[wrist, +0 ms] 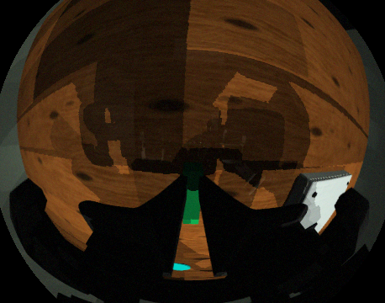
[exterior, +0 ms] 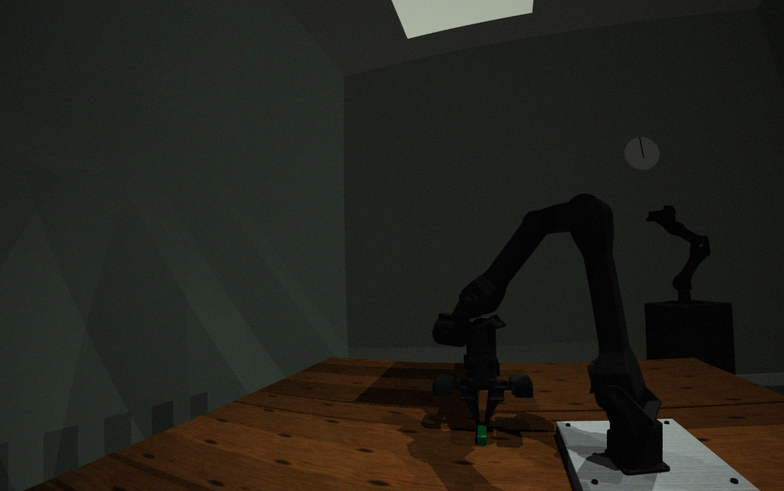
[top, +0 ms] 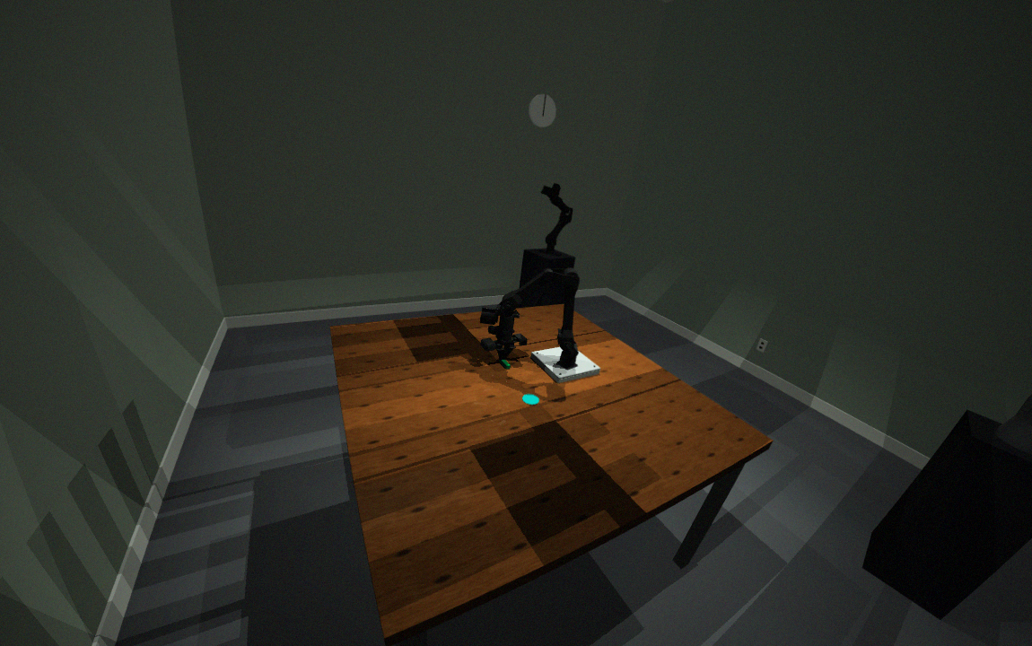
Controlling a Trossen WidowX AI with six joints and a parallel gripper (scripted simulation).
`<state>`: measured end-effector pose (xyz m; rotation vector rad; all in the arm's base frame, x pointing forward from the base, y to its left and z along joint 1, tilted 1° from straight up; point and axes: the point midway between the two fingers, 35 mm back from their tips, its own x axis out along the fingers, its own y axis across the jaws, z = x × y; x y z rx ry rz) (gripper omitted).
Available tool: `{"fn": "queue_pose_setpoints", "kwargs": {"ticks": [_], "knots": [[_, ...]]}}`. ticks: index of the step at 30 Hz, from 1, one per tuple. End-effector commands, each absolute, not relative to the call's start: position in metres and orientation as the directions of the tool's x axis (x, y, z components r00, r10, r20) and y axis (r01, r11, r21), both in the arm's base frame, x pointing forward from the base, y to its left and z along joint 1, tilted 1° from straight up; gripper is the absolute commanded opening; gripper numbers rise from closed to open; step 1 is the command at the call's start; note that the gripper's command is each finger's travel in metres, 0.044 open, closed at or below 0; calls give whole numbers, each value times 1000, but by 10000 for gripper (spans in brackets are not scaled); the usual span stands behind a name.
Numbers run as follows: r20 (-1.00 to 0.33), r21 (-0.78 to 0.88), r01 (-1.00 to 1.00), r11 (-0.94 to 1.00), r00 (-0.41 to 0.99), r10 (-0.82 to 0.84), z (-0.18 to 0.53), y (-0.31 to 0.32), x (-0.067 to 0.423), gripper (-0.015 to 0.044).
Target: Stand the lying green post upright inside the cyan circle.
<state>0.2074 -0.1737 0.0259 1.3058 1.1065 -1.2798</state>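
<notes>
1. One claw (exterior: pixel 480 421) is pointing straight down at the worktop (top: pixel 455 482), its two dark fingers drawn in narrow and clenching on the green post (exterior: pixel 480 434).
2. Between those fingers, in the wrist view, the green post (wrist: pixel 191 204) is lying flat on the wood, running lengthwise along the slot between them, with both fingers pressing against its sides.
3. From the exterior view, the near end of the post is showing just below the fingertips, resting on the worktop.
4. From the top view, the green post (top: pixel 506 362) is poking out just beside the claw (top: pixel 502 351), on the side toward the cyan circle (top: pixel 530 399).
5. Lying near the post but apart from it, the cyan circle is sitting toward the near side of the worktop; in the wrist view the cyan circle (wrist: pixel 181 268) is showing low in the gap between the fingers.
6. Standing just beside the post, on its right in the top view, the grey base plate (top: pixel 584 371) is carrying the arm (exterior: pixel 590 274), which is rising from it and bending over and down to the claw.
7. Well behind the post, off the worktop, a dark pedestal (exterior: pixel 688 333) is bearing a second small arm figure (exterior: pixel 684 244), under a round wall clock (exterior: pixel 641 153).
</notes>
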Motion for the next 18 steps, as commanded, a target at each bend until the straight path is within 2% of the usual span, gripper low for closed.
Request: {"fn": "queue_pose_setpoints", "kwargs": {"ticks": [1,18], "knots": [[-999,34,991,-129,32,-21,26,-174,206,22],[-999,35,991,-129,32,-21,78,-177,210,22]]}}
